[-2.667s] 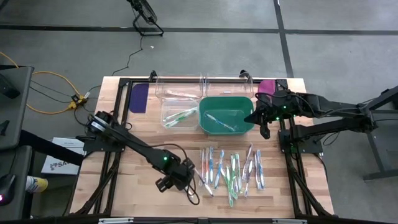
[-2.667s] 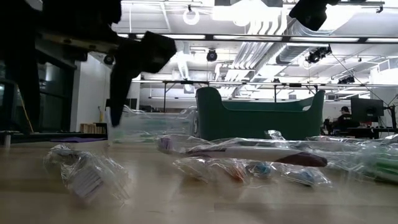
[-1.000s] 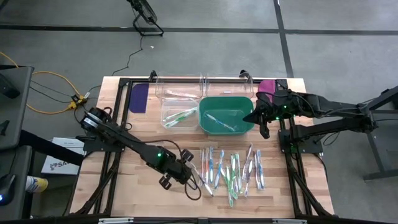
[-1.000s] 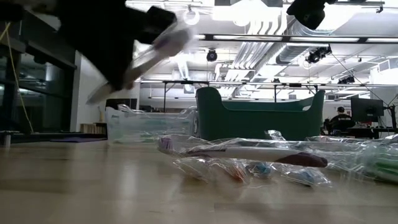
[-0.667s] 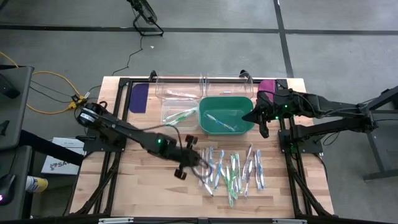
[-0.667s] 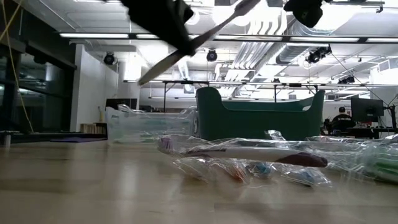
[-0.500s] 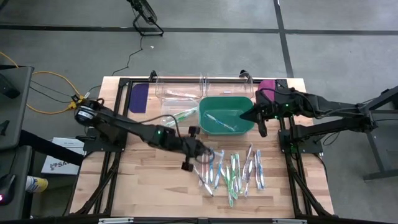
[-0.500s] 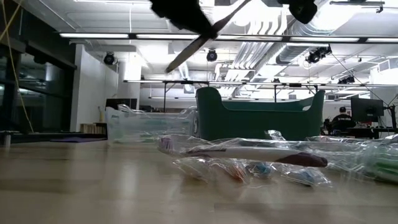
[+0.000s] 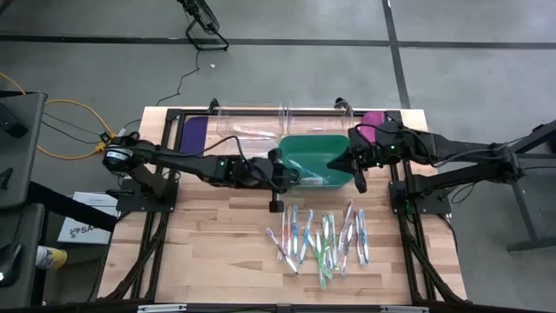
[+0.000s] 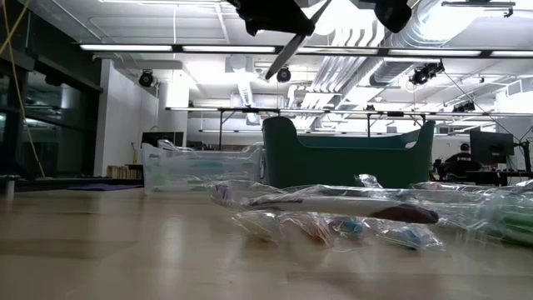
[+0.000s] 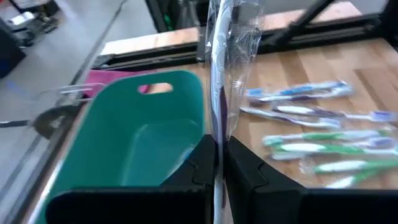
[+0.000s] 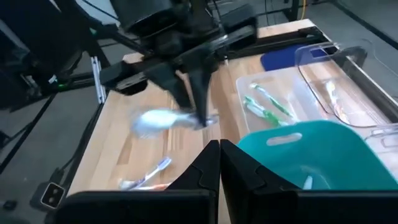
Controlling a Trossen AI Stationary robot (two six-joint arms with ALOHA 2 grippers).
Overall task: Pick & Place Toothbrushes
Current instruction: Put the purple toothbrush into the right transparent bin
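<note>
Left pincer [image 11: 216, 163] clamps wrapped toothbrush [image 11: 219, 74] over green bin [image 11: 134, 134].

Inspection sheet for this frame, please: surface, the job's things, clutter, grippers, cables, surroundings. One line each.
Surface: wooden table, bare at its front left.
Job's things: loose wrapped toothbrushes lie front right; one more in the green bin, some in the clear bins.
Clutter: purple paddle back left, magenta paddle back right.
Grippers: left gripper shut on a wrapped toothbrush at the green bin's left rim; right gripper shut, empty, by the bin's right rim.
Cables: yellow cable on the floor, left.
Surroundings: grey floor; lab room with a person far back.
</note>
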